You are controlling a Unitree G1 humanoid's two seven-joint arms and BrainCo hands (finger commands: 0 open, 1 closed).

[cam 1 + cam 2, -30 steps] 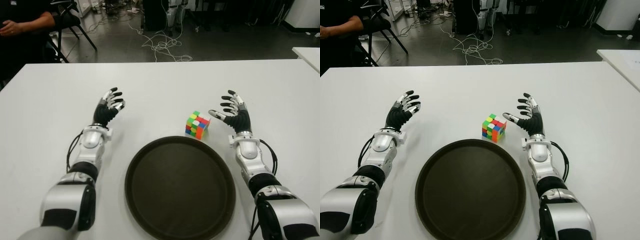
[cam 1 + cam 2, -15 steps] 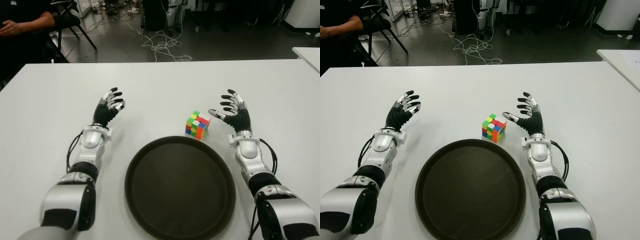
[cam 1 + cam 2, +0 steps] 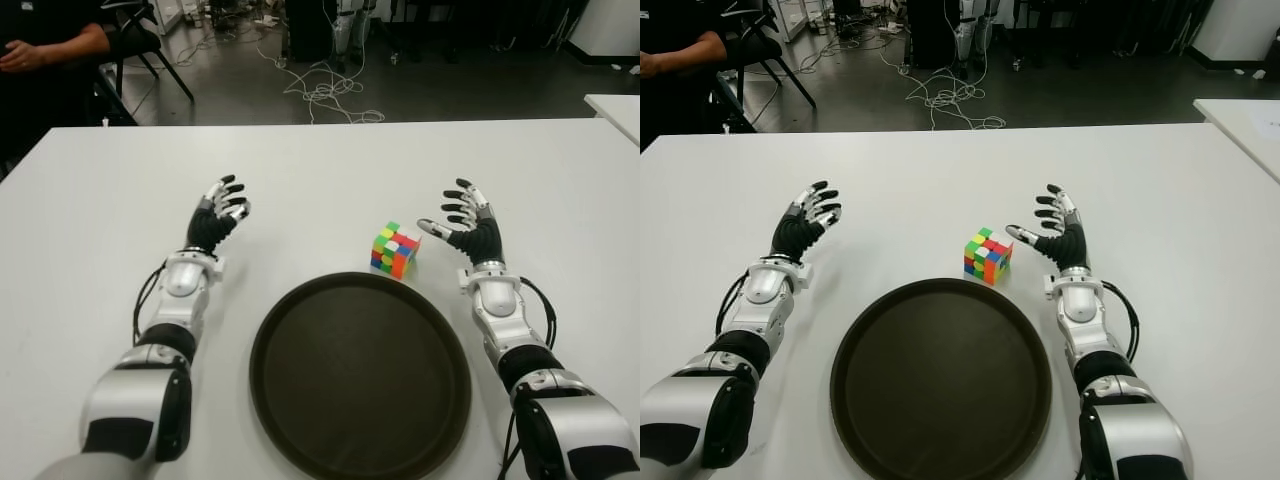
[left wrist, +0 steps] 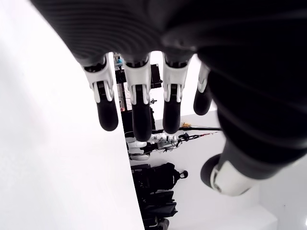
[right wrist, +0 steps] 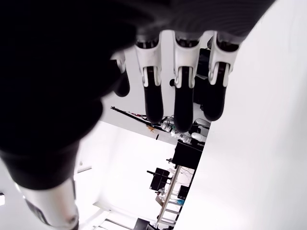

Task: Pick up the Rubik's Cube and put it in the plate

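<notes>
The Rubik's Cube (image 3: pixel 395 248) stands on the white table (image 3: pixel 320 170), just beyond the far rim of the round dark plate (image 3: pixel 290 390). My right hand (image 3: pixel 462 218) is held just to the right of the cube with its fingers spread, the thumb tip close to the cube's upper right corner without gripping it. My left hand (image 3: pixel 222 208) shows well to the left of the plate, fingers spread and empty. Both wrist views show only spread fingers (image 5: pixel 184 98) and nothing in them.
A person in dark clothes (image 3: pixel 45 55) sits by a chair at the far left corner. Cables (image 3: pixel 325 90) lie on the floor beyond the table's far edge. Another white table's corner (image 3: pixel 615 105) shows at the right.
My right hand has stayed still, beside the cube. The cube, the plate and my left hand stay where they were.
</notes>
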